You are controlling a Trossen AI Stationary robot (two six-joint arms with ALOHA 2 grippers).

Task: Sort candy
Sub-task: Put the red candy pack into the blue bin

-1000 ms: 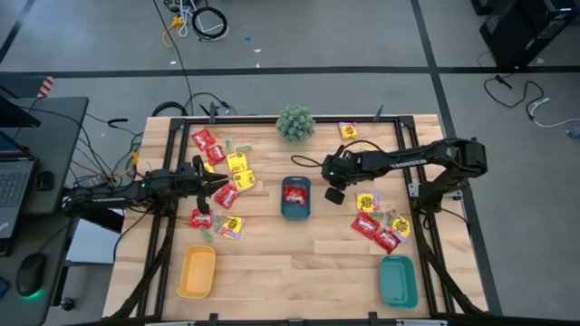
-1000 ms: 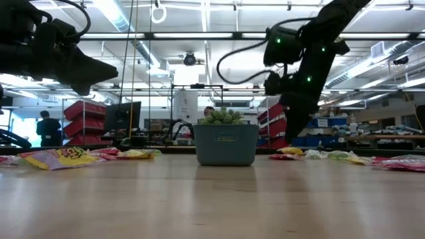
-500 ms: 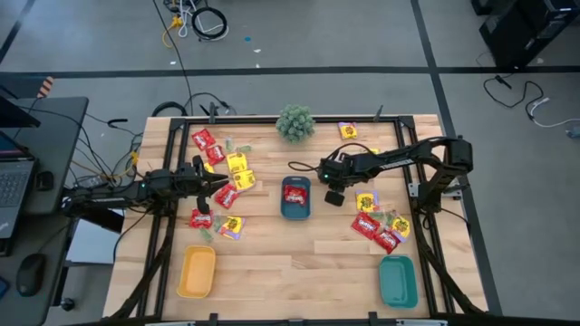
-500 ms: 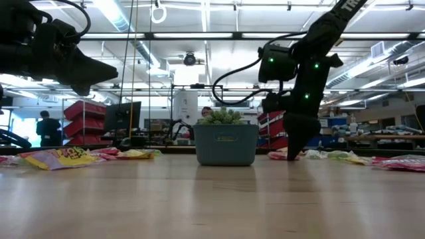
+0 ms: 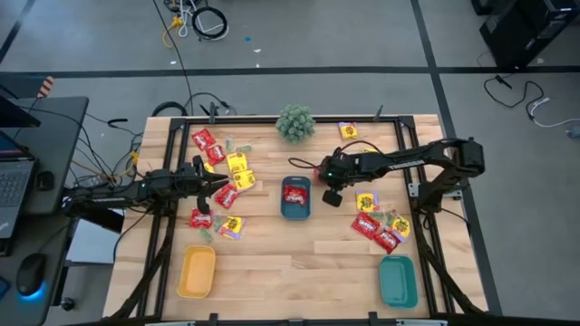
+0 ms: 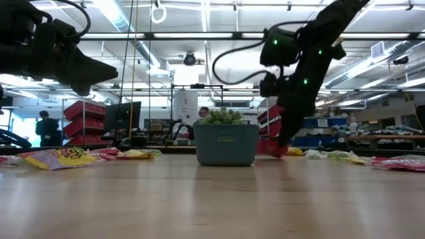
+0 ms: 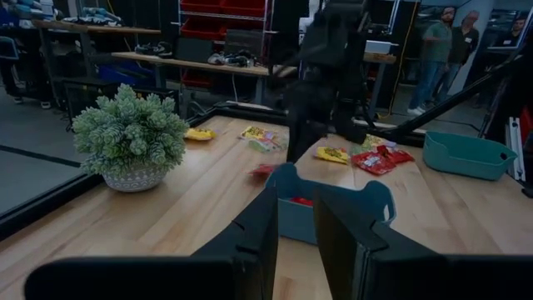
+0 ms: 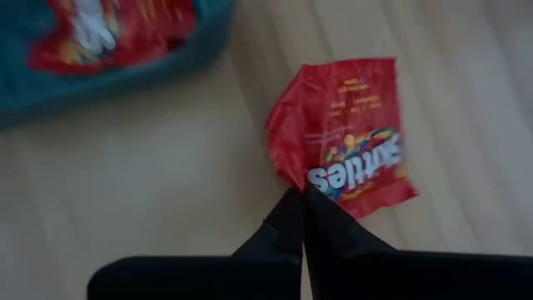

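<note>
Right, my right gripper (image 8: 301, 200) is pinched tight on the corner of a red packet (image 8: 348, 154), fingers closed flat together on the wrapper's edge. In the wrist view the packet fans out away from the fingertips, its long axis running straight on from the grip, printed face toward the camera. It hangs just off the wood, I think; I can't tell if the far edge brushes the table.

From above, the same gripper (image 5: 323, 175) sits right beside the blue bin (image 5: 295, 211), at its right rim. That's the relation my next move turns on: the bin lies just to the gripper's left, a short sideways carry away, and it holds one red packet (image 5: 294, 192). My guess is this one belongs with it.

The low view has that arm coming down steeply behind the bin (image 6: 226, 145), a bit of red (image 6: 273, 147) showing by the fingertips near table level.

Farther right, more candy waits: red packets (image 5: 373, 228) and a yellow one (image 5: 365, 201), well within this arm's reach, and a teal tray (image 5: 398, 281) at the near right corner.

My left gripper (image 5: 220, 180) hovers over the left pile (image 5: 231, 172), fingers partly open with nothing between them in its wrist view (image 7: 293, 242). It's well apart from the bin. A yellow tray (image 5: 197, 273) lies at the near left, a green plant (image 5: 295, 122) at the far edge.
</note>
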